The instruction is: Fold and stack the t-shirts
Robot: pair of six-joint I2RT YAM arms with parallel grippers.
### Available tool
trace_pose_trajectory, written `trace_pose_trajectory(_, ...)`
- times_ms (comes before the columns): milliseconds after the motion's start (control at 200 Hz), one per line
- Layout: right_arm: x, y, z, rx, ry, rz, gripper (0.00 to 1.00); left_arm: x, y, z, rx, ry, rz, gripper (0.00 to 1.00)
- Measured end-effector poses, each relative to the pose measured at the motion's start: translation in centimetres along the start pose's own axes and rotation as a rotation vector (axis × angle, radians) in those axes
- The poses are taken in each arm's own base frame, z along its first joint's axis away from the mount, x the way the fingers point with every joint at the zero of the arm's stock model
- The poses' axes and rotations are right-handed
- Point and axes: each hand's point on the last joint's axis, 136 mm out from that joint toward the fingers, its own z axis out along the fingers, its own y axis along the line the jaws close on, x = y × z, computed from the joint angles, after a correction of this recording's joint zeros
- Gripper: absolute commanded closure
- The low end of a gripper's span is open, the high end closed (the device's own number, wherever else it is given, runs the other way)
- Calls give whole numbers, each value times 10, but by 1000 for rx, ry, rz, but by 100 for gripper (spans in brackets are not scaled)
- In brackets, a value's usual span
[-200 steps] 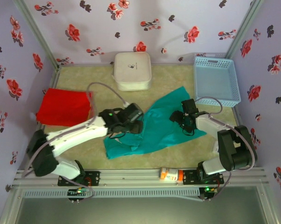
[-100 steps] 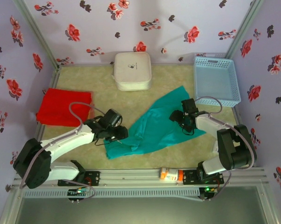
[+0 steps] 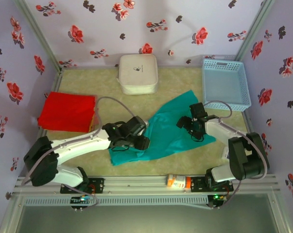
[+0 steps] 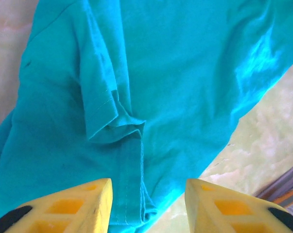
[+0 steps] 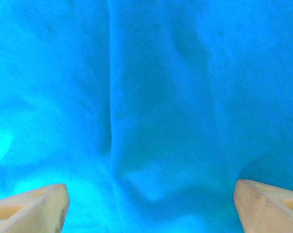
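Top cam is giving the whole layout. Teal tee (image 3: 170,128) is lying rumpled and spread diagonally across the middle of the mat (image 3: 185,80), running from near-left toward far-right. Red tee (image 3: 67,111) is lying flat as a rough rectangle at the mat's left edge, well apart from the teal one. L gripper (image 3: 139,141) is sitting over the teal tee's near-left end and R gripper (image 3: 187,123) over its right part. This cam is too far off to settle the claw states.

Wrist cams are filling that in. L wrist cam is looking down on a folded-over sleeve (image 4: 110,116) w/ a stitched hem. Its yellow fingers (image 4: 73,206) are standing apart w/ cloth lying below the gap, so the claw is released and gripping nothing. Bare mat is showing past the tee's edge at right. R wrist cam is looking close onto teal cloth w/ a lengthwise crease. Its pale fingers (image 5: 34,208) are standing wide apart at the bottom corners, also released; can't tell whether the tips are touching cloth.

Around: white box (image 3: 138,73) is sitting at the far edge and light-blue mesh basket (image 3: 225,85) in the far-right corner, both apart from the tees. A small orange-and-white container (image 3: 178,182) is lying on the near rail (image 3: 136,183) btwn the arm bases. L arm (image 3: 78,145) is crossing the mat btwn the two tees, w/ its gray cable (image 3: 110,99) looping up near the red tee's corner.
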Motion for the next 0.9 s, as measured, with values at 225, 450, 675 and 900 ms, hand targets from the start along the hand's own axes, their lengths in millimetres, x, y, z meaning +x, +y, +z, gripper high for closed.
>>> trace_pose_trajectory(225, 6, -5, -9, 16, 16, -4, 11, 16, 4, 19, -122, 98, 176, 57)
trace_pose_trajectory(450, 9, -7, -10, 25, 24, -4, 11, 22, 10, 26, -198, 136, 247, 66)
trace_pose_trajectory(675, 9, -7, -10, 24, 24, -4, 11, 25, 15, 24, -221, 148, 252, 60)
trace_pose_trajectory(900, 9, -7, -10, 23, 28, -4, 12, 28, 11, 24, -217, 154, 267, 64)
